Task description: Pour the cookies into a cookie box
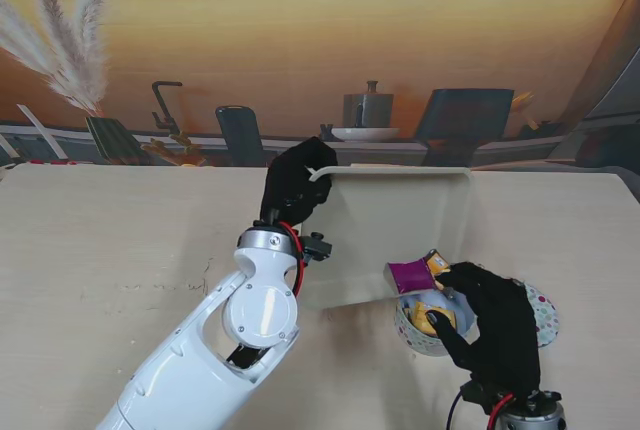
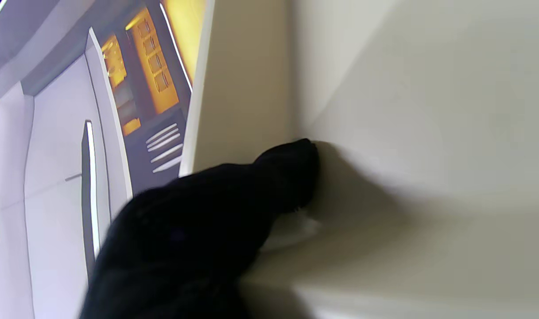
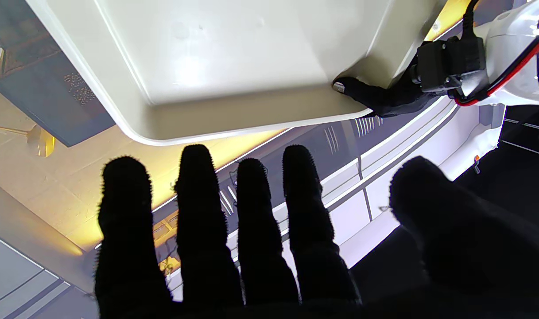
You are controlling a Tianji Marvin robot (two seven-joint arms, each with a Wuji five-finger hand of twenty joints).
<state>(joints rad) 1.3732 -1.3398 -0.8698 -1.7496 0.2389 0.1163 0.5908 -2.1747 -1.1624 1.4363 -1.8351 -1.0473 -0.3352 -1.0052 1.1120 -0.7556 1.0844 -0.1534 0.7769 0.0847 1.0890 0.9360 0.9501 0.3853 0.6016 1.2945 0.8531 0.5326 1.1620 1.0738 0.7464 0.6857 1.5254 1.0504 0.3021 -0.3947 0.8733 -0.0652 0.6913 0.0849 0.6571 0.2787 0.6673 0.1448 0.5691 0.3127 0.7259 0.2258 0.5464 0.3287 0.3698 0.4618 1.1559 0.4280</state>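
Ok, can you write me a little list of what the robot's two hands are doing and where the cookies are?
left hand: gripping the far corner of the cream tray, shut on it
tray: tipped up steeply, its low edge over the bowl
right hand: fingers spread, resting by the bowl's rim, holding nothing
bowl: patterned, on the table, nearer to me than the tray
cookies: purple packet and yellow packets at the bowl's mouth
tray inside: purple and yellow packets at its low edge
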